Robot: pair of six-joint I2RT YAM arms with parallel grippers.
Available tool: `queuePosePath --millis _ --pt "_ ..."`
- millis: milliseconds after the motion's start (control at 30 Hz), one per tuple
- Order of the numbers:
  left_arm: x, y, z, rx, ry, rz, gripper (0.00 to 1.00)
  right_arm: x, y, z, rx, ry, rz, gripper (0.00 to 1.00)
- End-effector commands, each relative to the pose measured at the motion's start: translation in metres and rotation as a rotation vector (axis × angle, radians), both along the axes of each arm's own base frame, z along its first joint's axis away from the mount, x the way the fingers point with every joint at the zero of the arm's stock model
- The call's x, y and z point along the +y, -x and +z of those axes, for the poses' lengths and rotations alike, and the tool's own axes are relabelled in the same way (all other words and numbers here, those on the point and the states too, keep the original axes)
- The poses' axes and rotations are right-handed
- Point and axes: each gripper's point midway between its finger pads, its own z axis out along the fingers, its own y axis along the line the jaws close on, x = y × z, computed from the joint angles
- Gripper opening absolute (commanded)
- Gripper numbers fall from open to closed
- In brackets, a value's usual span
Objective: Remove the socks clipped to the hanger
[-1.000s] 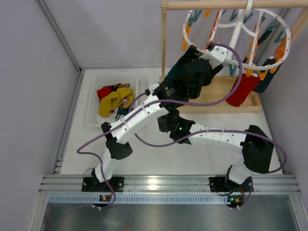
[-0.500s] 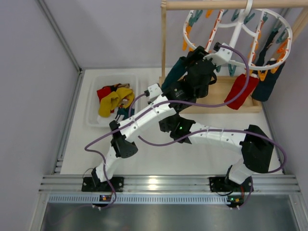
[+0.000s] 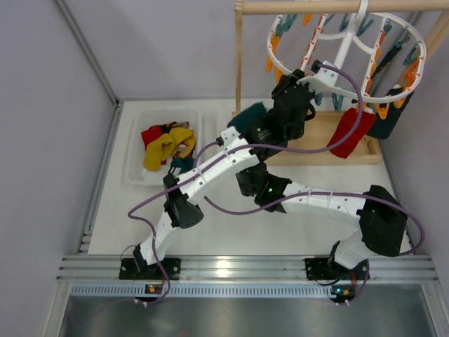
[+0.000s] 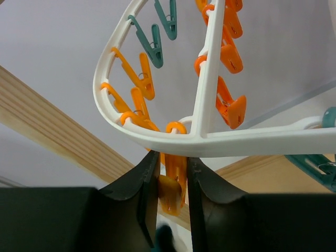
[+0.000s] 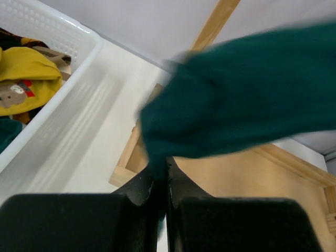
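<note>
Since a second ago the left gripper point(image 4: 172, 168) has moved level toward the hanger point(image 4: 252, 140) rim, and the teal sock point(image 3: 247, 116) has shifted nearer. Nearest, the right gripper point(image 5: 160, 176) is pinched tight on that sock's edge. Beyond, the left gripper squeezes narrowly on an orange clip point(image 4: 170, 198) under the rim. Far right, a red sock point(image 3: 349, 133) and a navy sock point(image 3: 391, 119) hang clipped.
</note>
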Motion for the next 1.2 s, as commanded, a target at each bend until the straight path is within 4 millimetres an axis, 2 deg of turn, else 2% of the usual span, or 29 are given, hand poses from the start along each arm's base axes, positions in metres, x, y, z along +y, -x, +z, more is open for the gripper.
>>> queuePosePath --millis 0,200,267,300,367,400,433,467,500,533,567,600,667,700,733,800,833,867,900,933,967,1000,1033,1067,1100,1133,1167 --pt "0.004 -0.012 0.004 -0.025 0.053 0.021 0.27 0.016 0.018 0.03 -0.026 -0.111 0.115 0.0" --pt "0.001 -0.01 0.002 -0.012 0.082 -0.002 0.18 0.013 0.02 0.022 -0.014 -0.109 0.119 0.0" --pt "0.006 -0.007 0.007 -0.013 0.099 0.002 0.16 0.012 0.021 0.019 -0.008 -0.108 0.117 0.0" --pt "0.007 -0.007 0.005 -0.008 0.109 0.004 0.16 0.01 0.022 0.015 -0.003 -0.105 0.118 0.0" --pt "0.014 -0.002 0.016 -0.012 0.136 -0.003 0.19 0.009 0.025 0.01 0.008 -0.116 0.126 0.0" --pt "0.014 -0.001 0.01 0.003 0.138 -0.007 0.3 0.004 0.027 0.005 0.017 -0.116 0.125 0.0" --pt "0.022 0.006 0.024 -0.005 0.172 -0.018 0.37 0.003 0.03 0.002 0.031 -0.134 0.132 0.0" --pt "0.019 0.007 0.016 0.013 0.181 -0.034 0.46 -0.001 0.033 0.003 0.035 -0.152 0.138 0.0" --pt "0.022 0.01 0.019 0.015 0.197 -0.04 0.52 -0.006 0.037 -0.01 0.056 -0.143 0.143 0.0" --pt "0.028 0.014 0.029 0.009 0.222 -0.047 0.56 -0.007 0.042 -0.015 0.073 -0.174 0.159 0.0" --pt "0.028 0.015 0.026 0.019 0.231 -0.051 0.58 -0.012 0.046 -0.011 0.07 -0.201 0.167 0.0" --pt "0.032 0.018 0.033 0.014 0.249 -0.058 0.61 -0.016 0.052 -0.026 0.096 -0.2 0.176 0.0" --pt "0.034 0.021 0.033 0.02 0.268 -0.061 0.68 -0.024 0.058 -0.025 0.1 -0.231 0.181 0.0" --pt "0.037 0.023 0.035 0.021 0.276 -0.06 0.71 -0.029 0.062 -0.039 0.122 -0.214 0.183 0.0" --pt "0.045 0.026 0.043 0.015 0.293 -0.051 0.78 -0.028 0.065 -0.042 0.138 -0.226 0.201 0.0" --pt "0.05 0.03 0.039 0.027 0.304 -0.039 0.87 -0.032 0.071 -0.049 0.159 -0.221 0.223 0.0" --pt "0.064 0.036 0.05 0.017 0.328 -0.02 0.95 -0.03 0.074 -0.055 0.18 -0.213 0.246 0.0" --pt "0.068 0.037 0.041 0.031 0.327 -0.008 0.97 -0.03 0.076 -0.058 0.192 -0.212 0.256 0.0" --pt "0.084 0.045 0.055 0.019 0.359 0.001 0.99 -0.029 0.075 -0.06 0.204 -0.21 0.261 0.0" --pt "0.094 0.048 0.056 0.02 0.372 0.024 0.99 -0.026 0.077 -0.064 0.226 -0.197 0.282 0.0" --pt "0.099 0.049 0.046 0.034 0.361 0.041 0.99 -0.024 0.076 -0.068 0.238 -0.184 0.286 0.0" --pt "0.107 0.053 0.046 0.034 0.368 0.052 0.99 -0.02 0.076 -0.064 0.237 -0.19 0.3 0.0" --pt "0.124 0.062 0.058 0.021 0.395 0.064 0.99 -0.016 0.077 -0.065 0.249 -0.187 0.323 0.0" --pt "0.134 0.063 0.045 0.034 0.375 0.104 0.99 -0.012 0.077 -0.066 0.255 -0.183 0.335 0.0" --pt "0.141 0.066 0.044 0.035 0.371 0.115 0.99 -0.007 0.076 -0.061 0.254 -0.191 0.347 0.0" --pt "0.159 0.075 0.053 0.023 0.394 0.132 0.99 -0.002 0.076 -0.058 0.27 -0.225 0.365 0.0" --pt "0.17 0.076 0.039 0.034 0.374 0.178 0.99 0.003 0.075 -0.06 0.281 -0.223 0.375 0.0"
